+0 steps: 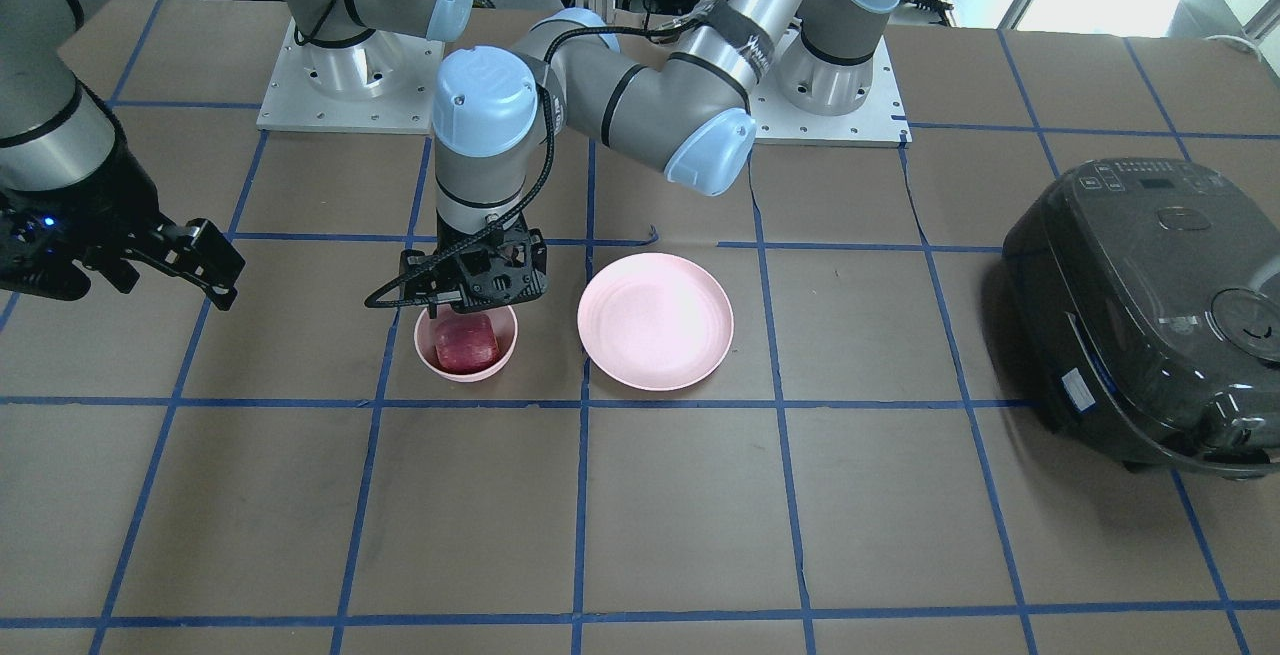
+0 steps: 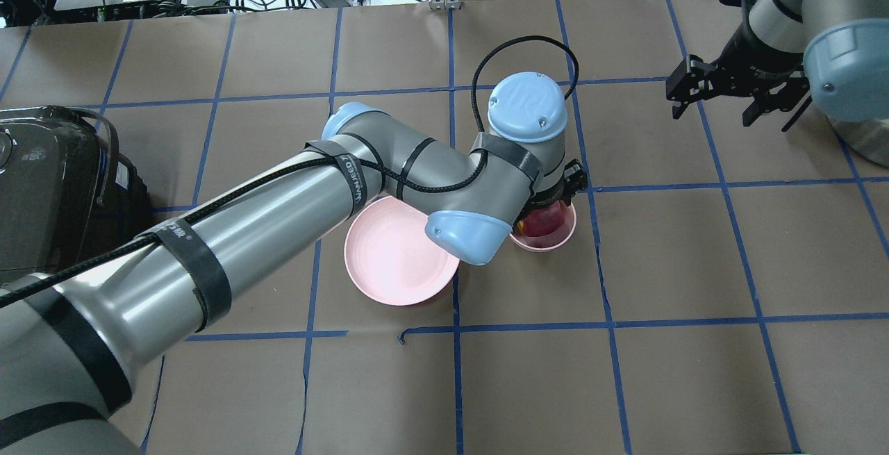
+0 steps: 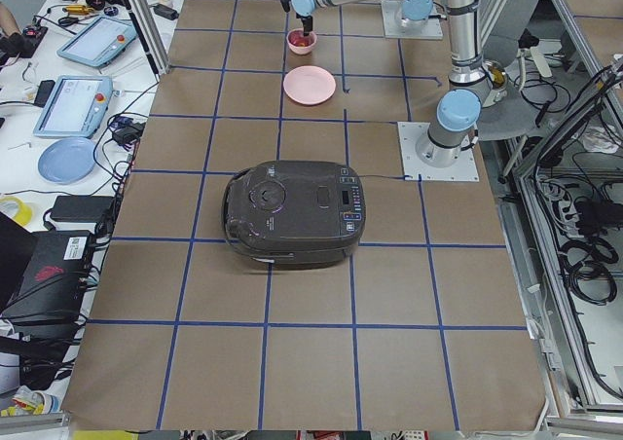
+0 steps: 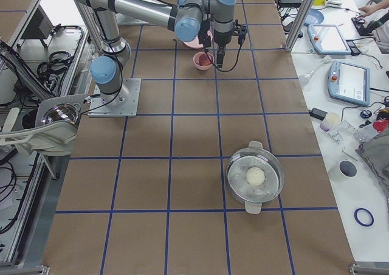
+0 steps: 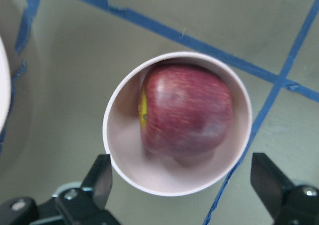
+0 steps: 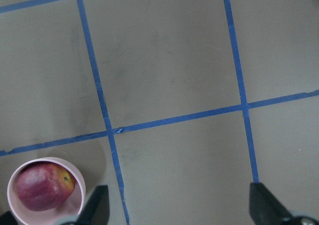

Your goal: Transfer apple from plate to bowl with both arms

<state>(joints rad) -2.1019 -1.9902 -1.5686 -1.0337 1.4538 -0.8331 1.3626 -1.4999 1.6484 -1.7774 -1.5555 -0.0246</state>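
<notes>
The dark red apple [image 1: 465, 343] lies inside the small pink bowl [image 1: 425, 350]. It fills most of the bowl in the left wrist view [image 5: 187, 110]. My left gripper [image 1: 478, 303] hangs just above the bowl, open and empty, with its fingers [image 5: 102, 177] spread past the bowl's rim [image 5: 113, 155]. In the overhead view my left wrist hides only part of the bowl [image 2: 564, 234]. The wide pink plate [image 1: 655, 320] beside the bowl is empty. My right gripper [image 1: 225, 265] is open and empty, raised well away from the bowl; its camera shows the bowl [image 6: 79, 182] at the lower left.
A black rice cooker [image 1: 1150, 315] stands at the table's end on my left. A steel pot with a glass lid [image 4: 255, 177] stands towards the end on my right. Blue tape lines grid the brown table. The arm base plates [image 1: 340, 115] sit at the robot's edge.
</notes>
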